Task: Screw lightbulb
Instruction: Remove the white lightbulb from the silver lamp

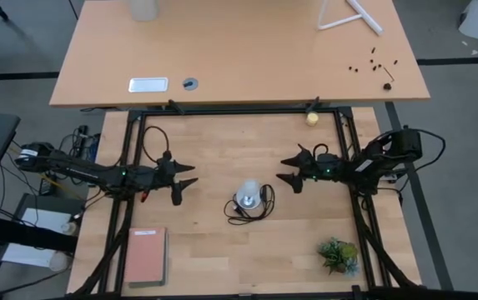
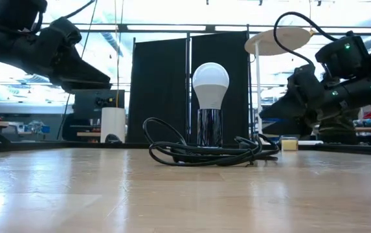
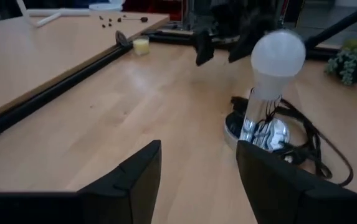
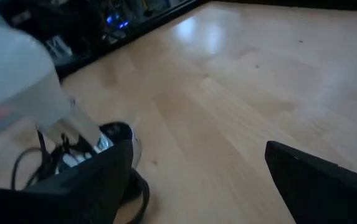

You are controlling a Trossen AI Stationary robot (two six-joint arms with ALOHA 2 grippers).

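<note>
The white frosted lightbulb (image 1: 249, 192) stands upright in mid-table, its narrow base stuck in a shiny silver socket (image 2: 209, 127). The socket's round foot (image 3: 256, 132) rests on the wood, with a black cord (image 2: 204, 153) coiled around it. My left gripper (image 1: 185, 184) hovers half open to the bulb's left, its fingers pointing at it across a gap. In the left wrist view the bulb (image 3: 278, 55) shows beyond that gripper (image 3: 197, 180). My right gripper (image 1: 292, 170) hovers open to the bulb's right and slightly farther back. The bulb (image 4: 16, 68) shows off to one side of that gripper (image 4: 197, 180).
A small yellowish cylinder (image 1: 312, 118) lies at the table's far edge. A reddish book (image 1: 147, 254) lies at the near left and a small green plant (image 1: 339, 254) at the near right. A larger desk (image 1: 239, 50) stands beyond the far edge.
</note>
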